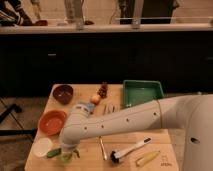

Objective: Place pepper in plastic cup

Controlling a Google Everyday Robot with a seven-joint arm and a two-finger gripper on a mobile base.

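My gripper (68, 151) hangs at the end of the white arm, low over the table's front left corner. A green pepper (54, 153) lies just left of it, next to the white container, with one end reaching under the gripper. A light-green translucent shape directly under the gripper looks like the plastic cup (67, 158); the gripper covers most of it. I cannot tell whether the pepper is held or lies on the table.
A white round container (42, 146) stands at the front left. An orange bowl (51, 121) and a brown bowl (63, 93) stand behind it. A green tray (142, 92) is at the back right. A fork (102, 148), a brush (129, 150) and a pale yellow corn-like piece (148, 158) lie at the front.
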